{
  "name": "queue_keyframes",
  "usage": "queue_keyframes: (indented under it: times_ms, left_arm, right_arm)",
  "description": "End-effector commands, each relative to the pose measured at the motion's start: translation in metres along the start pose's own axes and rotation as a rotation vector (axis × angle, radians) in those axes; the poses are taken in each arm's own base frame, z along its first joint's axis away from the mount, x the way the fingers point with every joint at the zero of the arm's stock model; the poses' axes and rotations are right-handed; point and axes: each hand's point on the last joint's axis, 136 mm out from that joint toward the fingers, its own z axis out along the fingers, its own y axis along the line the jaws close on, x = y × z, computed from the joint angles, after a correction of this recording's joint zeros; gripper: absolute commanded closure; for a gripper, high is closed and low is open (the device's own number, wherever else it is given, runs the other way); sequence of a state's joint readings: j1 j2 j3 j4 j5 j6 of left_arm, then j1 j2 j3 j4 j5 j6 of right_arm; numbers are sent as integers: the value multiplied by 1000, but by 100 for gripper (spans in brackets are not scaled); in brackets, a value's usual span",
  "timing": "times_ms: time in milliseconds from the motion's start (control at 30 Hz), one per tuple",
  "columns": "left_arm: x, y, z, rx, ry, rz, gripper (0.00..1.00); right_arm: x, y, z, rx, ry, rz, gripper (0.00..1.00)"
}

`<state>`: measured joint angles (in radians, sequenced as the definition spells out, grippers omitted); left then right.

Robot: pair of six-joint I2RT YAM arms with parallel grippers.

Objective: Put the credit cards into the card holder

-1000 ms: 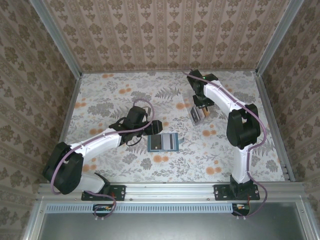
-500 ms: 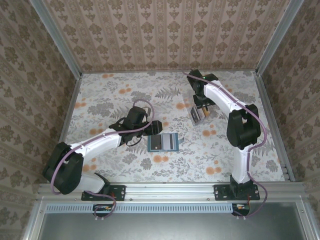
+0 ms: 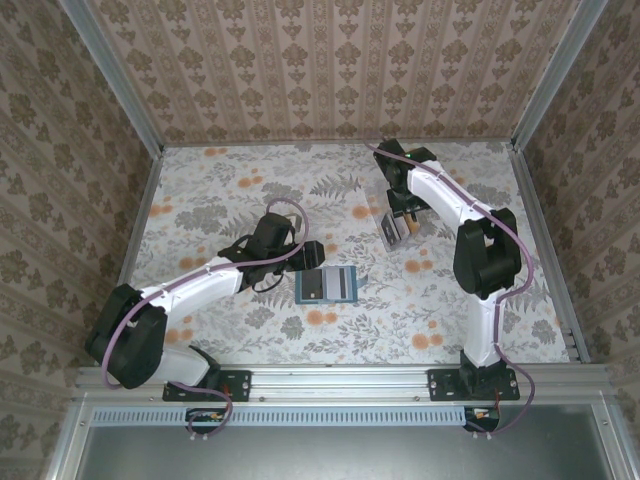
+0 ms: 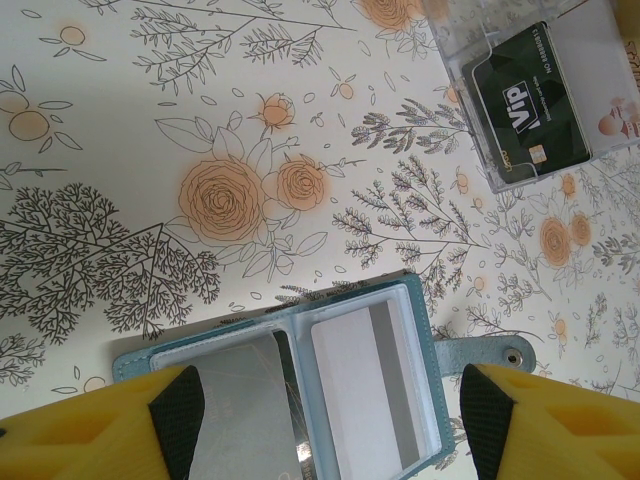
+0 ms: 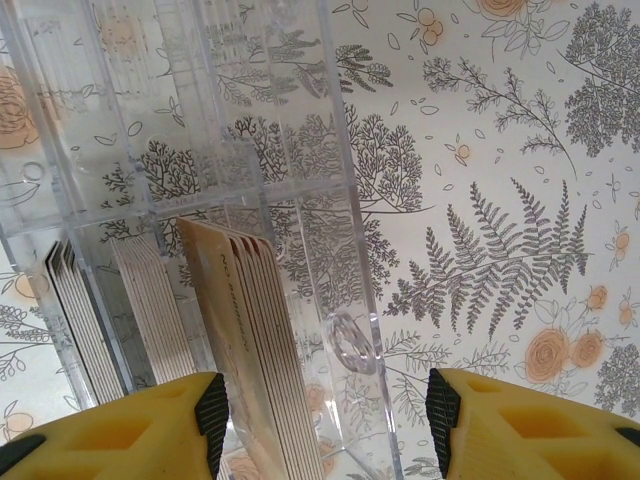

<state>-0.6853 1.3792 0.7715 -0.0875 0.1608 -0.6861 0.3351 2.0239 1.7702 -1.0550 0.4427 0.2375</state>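
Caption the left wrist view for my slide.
Open end effector above the unfolded teal card holder; a dark VIP card lies in a clear box beyond.

right gripper (image 5: 325, 428) jaws apart | credit cards (image 5: 252, 335) stacked upright in clear rack (image 5: 335, 190) | floral table (image 5: 500, 230)

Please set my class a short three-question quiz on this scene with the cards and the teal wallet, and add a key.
1. True or false: the card holder lies open.
2. The cards by the right gripper stand in: A) a clear box with compartments; B) a metal tin; C) a paper bag.
3. Fill in: the dark card is printed with the word ___.
Key: 1 true; 2 A; 3 Vip.
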Motion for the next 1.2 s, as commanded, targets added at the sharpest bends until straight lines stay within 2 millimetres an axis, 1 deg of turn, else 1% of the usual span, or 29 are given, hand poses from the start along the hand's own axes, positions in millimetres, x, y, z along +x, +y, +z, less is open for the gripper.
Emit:
queue_keyframes:
  times_ms: [0, 133, 300, 367, 500, 633, 733, 867, 1167]
  left_arm:
    - [2, 1, 2, 3, 18, -6, 29]
    - [2, 1, 3, 2, 22, -5, 29]
    - [3, 1, 4, 4, 25, -8, 29]
    - [3, 1, 4, 5, 26, -8, 29]
    - [2, 0, 4, 4, 24, -7, 29]
    - [2, 0, 5, 7, 26, -8, 29]
    - [2, 0, 6, 6, 29, -8, 29]
    - [3, 0, 7, 8, 32, -9, 29]
    - [4, 1, 7, 6, 31, -10, 29]
  right_arm:
    - [7, -7, 11, 58, 31, -10, 41]
    - [10, -2, 18, 42, 49, -15, 41]
    - [11, -2, 24, 55, 58, -21, 41]
    - [10, -3, 24, 64, 58, -22, 41]
    - [6, -11, 16, 90, 34, -15, 41]
    - [0, -18, 3, 103, 1, -11, 44]
    - [-1, -22, -2, 112, -14, -8, 46]
    - [-1, -22, -6, 134, -24, -23, 48]
    - [-3, -23, -9, 148, -31, -34, 61]
